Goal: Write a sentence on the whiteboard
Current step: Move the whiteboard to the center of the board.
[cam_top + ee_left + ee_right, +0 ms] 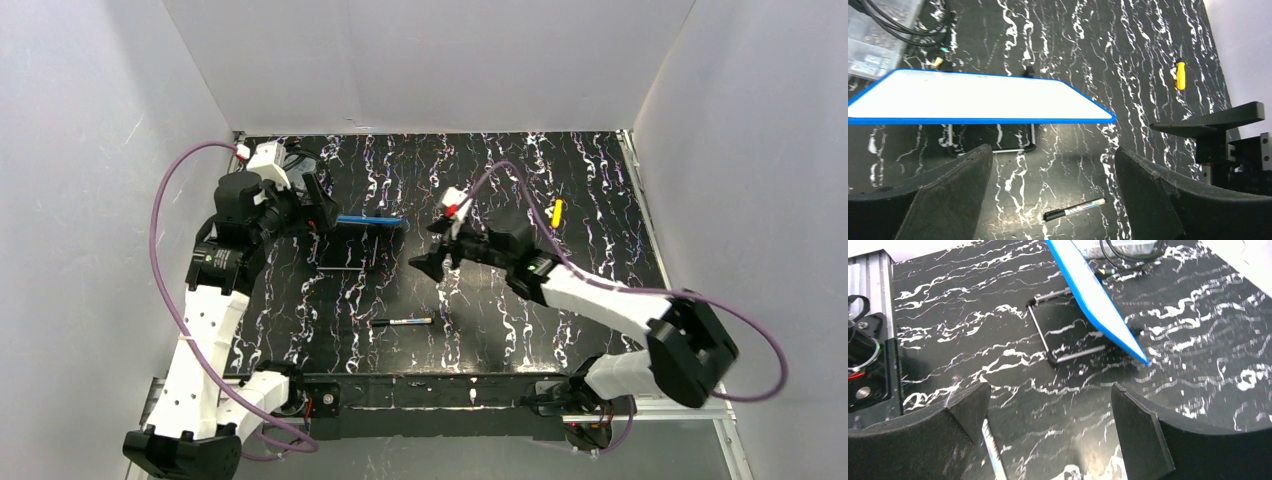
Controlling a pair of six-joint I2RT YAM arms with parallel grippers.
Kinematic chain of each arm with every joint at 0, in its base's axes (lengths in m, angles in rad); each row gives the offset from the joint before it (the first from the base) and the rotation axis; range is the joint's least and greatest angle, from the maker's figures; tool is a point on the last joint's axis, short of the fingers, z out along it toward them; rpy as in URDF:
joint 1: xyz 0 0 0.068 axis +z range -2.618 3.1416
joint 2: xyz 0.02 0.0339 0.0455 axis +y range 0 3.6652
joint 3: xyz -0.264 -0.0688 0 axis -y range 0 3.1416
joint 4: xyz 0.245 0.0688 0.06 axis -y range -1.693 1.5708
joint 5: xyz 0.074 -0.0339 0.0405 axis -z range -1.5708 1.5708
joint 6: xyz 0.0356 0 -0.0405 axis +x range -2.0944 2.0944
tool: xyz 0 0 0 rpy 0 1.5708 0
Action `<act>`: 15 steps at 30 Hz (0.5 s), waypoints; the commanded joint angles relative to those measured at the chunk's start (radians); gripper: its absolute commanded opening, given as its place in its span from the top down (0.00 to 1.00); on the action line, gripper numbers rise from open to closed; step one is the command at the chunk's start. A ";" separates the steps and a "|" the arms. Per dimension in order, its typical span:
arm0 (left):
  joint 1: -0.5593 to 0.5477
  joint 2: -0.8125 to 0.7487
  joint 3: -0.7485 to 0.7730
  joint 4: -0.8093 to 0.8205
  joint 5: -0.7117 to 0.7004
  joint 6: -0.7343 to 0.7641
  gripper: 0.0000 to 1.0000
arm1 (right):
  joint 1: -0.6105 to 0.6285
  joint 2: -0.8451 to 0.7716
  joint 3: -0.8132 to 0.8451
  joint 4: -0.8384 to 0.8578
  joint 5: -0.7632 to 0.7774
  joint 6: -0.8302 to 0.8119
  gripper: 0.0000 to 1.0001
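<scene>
Black marbled table (500, 300), clear box (873, 47) of black cables (903, 31) near whiteboard (973, 100)

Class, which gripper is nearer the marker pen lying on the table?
Right. The right gripper hangs just beyond the marker pen; the left gripper sits farther away, at the left end of the whiteboard.

Left of centre, the whiteboard (368, 219) is seen tilted on a wire stand (345, 256), whose rods lie on the tabletop (600, 170) beneath it. The far-left corner behind is taken up by a clear box of cables (878, 35). A bare strip is noted between the board's right end and the right pincer (428, 262). A marker (402, 322) lies mid-front and a yellow tool (557, 212) far right, with free surface around both. The left pincer (322, 208), spread and empty, is crowded near the board's left end.
</scene>
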 commanded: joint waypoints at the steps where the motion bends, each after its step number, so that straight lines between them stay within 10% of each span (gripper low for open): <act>1: 0.055 0.000 0.045 -0.037 -0.008 0.072 0.09 | 0.045 0.169 0.126 0.224 -0.011 -0.132 0.01; 10: 0.073 -0.062 -0.045 0.056 -0.138 0.110 0.05 | 0.059 0.455 0.305 0.245 -0.014 -0.264 0.01; 15: 0.079 -0.074 -0.057 0.044 -0.156 0.113 0.04 | 0.081 0.535 0.376 0.213 -0.013 -0.270 0.26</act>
